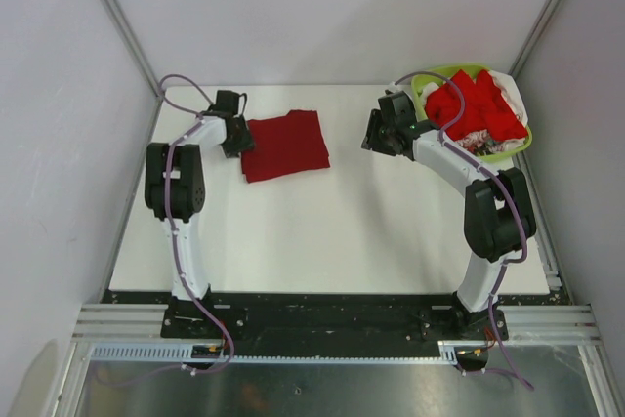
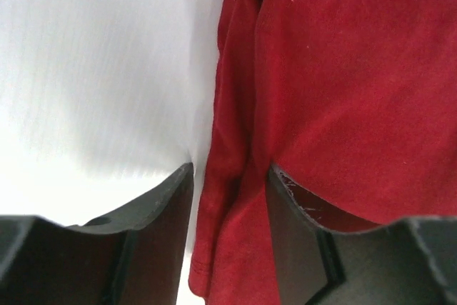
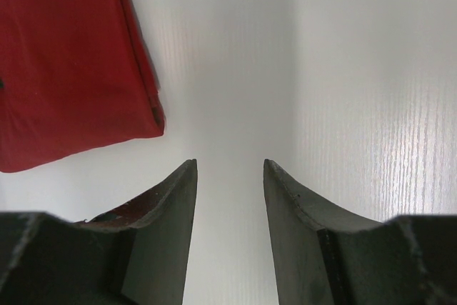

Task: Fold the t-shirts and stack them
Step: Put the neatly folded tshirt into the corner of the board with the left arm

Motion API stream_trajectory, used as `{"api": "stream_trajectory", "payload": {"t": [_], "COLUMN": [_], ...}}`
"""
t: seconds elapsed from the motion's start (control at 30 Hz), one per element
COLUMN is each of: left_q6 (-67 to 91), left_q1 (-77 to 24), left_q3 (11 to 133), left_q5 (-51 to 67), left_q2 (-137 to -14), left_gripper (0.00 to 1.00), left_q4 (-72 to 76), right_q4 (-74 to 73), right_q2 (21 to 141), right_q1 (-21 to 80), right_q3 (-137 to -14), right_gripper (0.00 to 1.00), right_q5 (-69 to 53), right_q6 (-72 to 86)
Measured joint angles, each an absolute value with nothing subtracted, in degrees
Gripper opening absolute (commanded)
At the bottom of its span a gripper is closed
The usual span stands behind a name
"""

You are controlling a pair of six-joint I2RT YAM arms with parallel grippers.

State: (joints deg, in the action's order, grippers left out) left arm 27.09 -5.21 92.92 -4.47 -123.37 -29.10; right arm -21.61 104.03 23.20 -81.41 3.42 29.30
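Observation:
A plain dark crimson t-shirt (image 1: 284, 144) lies folded into a rough square on the white table, left of centre. My left gripper (image 1: 240, 140) is at its left edge. In the left wrist view the gripper (image 2: 230, 169) is open, its jaws either side of the shirt's (image 2: 343, 91) folded edge. My right gripper (image 1: 372, 132) is open and empty over bare table to the right of the shirt. The right wrist view shows the gripper (image 3: 228, 163) with the shirt's corner (image 3: 64, 62) off to its upper left. Brighter red shirts (image 1: 475, 104) are piled in the basket.
A lime-green plastic basket (image 1: 427, 85) stands at the back right corner, with white and patterned fabric (image 1: 493, 144) under the red shirts. The right arm reaches past its left side. White walls close in the table on three sides.

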Motion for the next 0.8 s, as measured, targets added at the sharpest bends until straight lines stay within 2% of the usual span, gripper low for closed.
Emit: {"api": "stream_trajectory", "payload": {"t": [0.13,0.27,0.4,0.5,0.8], "left_q6": [26.44,26.37,26.17,25.8,23.88], "left_q1": [-5.28,-5.5,-6.02,-6.17,-5.58], "left_q3": [92.99,92.99,93.21,94.02,103.53], "left_q5": [-4.29,-4.23,-4.69,-5.63,-10.17], "left_q2": [-123.94,-124.05,-124.14,-124.46,-129.75], "left_gripper": [0.4,0.19,0.03,0.0,0.0], "left_q4": [-28.8,-28.51,-28.16,-28.71,-31.86], "right_q4": [-21.58,-21.58,-21.58,-21.61,-22.09], "right_q2": [104.03,104.03,104.03,103.88,101.75], "right_q1": [23.2,23.2,23.2,23.2,23.2], "right_q3": [-81.41,-81.41,-81.41,-81.38,-81.38], "right_gripper": [0.47,0.46,0.46,0.46,0.45], "right_q5": [3.42,3.4,3.42,3.42,3.42], "right_q6": [29.32,29.32,29.3,29.21,28.18]}}
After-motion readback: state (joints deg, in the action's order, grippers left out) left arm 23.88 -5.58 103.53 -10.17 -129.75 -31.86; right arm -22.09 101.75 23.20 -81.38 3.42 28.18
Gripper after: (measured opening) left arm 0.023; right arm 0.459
